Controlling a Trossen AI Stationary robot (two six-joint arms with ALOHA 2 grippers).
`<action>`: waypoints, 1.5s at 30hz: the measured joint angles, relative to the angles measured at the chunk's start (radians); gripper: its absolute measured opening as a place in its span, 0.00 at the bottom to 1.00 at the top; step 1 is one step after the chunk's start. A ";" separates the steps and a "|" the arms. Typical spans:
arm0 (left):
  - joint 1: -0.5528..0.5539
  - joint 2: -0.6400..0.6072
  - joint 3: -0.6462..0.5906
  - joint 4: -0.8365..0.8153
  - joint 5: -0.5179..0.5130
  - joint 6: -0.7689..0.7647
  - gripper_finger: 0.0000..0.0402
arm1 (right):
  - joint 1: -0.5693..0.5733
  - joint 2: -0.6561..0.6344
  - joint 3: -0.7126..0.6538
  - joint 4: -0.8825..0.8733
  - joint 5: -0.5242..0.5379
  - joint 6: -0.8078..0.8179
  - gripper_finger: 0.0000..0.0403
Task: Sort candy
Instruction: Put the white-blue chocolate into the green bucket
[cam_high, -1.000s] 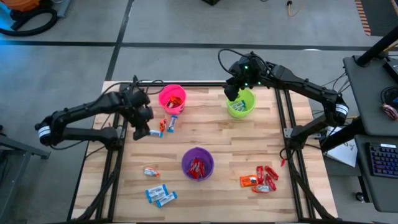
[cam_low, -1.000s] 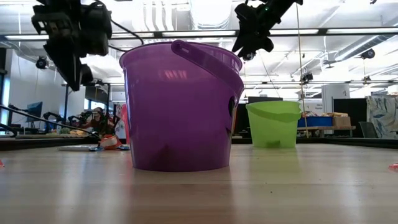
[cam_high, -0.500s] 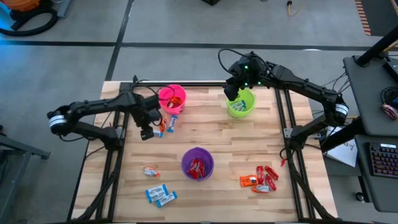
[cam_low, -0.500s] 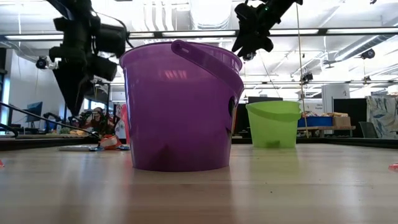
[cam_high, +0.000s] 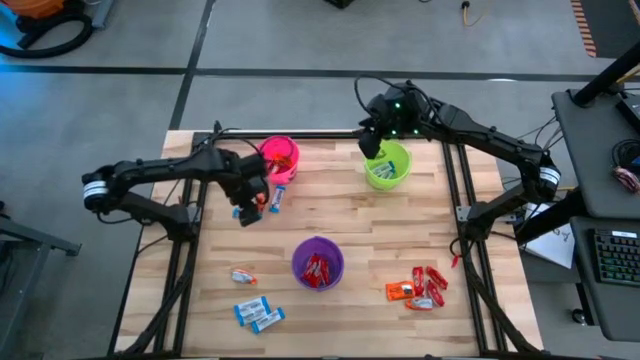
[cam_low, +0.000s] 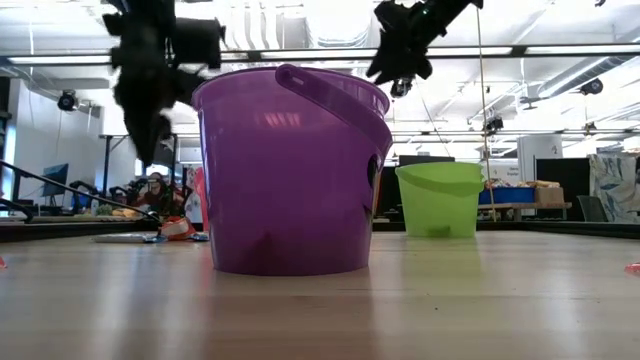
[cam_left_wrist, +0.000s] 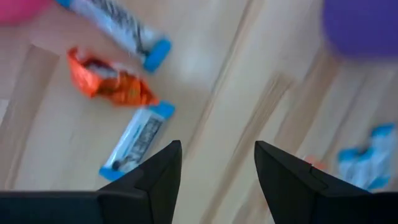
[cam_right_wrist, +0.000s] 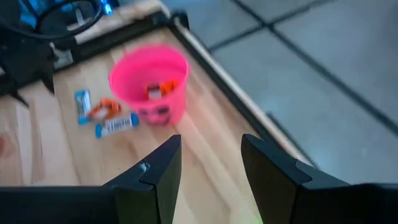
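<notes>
Left gripper (cam_high: 247, 212) fingers apart, empty, above the blue-and-white and orange candies (cam_high: 268, 200) near the pink cup (cam_high: 277, 158). Right gripper (cam_high: 368, 148) fingers apart, over the green cup (cam_high: 388, 166).

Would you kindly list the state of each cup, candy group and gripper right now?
Pink cup: upright, holds orange candy.
Green cup: upright, holds blue candy.
Purple cup: upright, holds red candy.
Red pile: loose on table.
Blue pair: loose on table.
Left gripper: open, empty, over candies beside pink cup.
Right gripper: open, empty, above green cup.
</notes>
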 joint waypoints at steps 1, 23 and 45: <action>-0.008 -0.012 0.015 0.010 0.000 -0.052 0.46 | 0.000 0.000 0.000 0.030 0.000 -0.003 0.40; -0.442 -0.102 0.032 0.122 -0.281 -0.699 0.38 | 0.077 -0.005 0.011 0.140 -0.030 0.053 0.35; -0.438 -0.098 0.028 0.134 -0.413 -0.401 0.28 | 0.134 0.005 0.076 -0.096 -0.019 0.247 0.22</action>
